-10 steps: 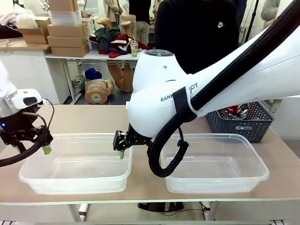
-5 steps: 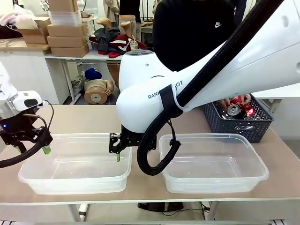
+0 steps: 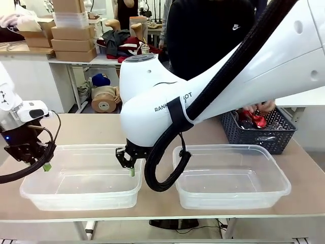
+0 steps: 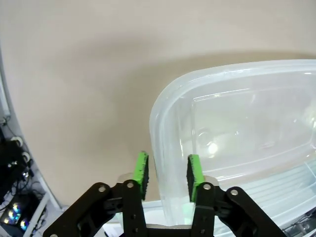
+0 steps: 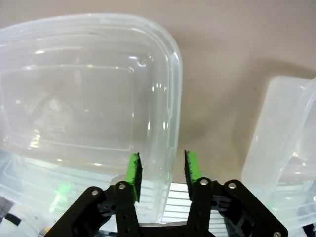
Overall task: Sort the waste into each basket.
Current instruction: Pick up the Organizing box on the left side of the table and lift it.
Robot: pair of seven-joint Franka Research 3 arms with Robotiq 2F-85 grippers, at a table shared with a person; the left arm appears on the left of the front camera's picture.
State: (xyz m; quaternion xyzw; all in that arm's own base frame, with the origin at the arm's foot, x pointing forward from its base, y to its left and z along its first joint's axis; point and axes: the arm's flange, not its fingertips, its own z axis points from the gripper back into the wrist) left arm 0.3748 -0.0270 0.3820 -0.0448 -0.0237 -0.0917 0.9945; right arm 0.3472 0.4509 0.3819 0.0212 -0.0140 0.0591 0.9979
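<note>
**A:** So, what has changed around the left tub (image 3: 81,195)?

**B:** The right arm (image 3: 213,86) has swung further across. Its bulk now hangs over that tub's right end. The right tub (image 3: 233,198) lies just beside the left one.

**A:** And the waste?

**B:** It's beyond the right tub, in the dark lattice basket (image 3: 259,137). A person's hand (image 3: 261,105) has come in there and is on a red can (image 3: 255,120).

**A:** Grippers?

**B:** The right gripper (image 3: 131,165) straddles the left tub's right rim. The left gripper (image 3: 45,163) straddles its left rim, slightly lower than before. Each pair of green pads (image 4: 141,173) stands narrowly apart, rim between them, clamping nothing.
</note>
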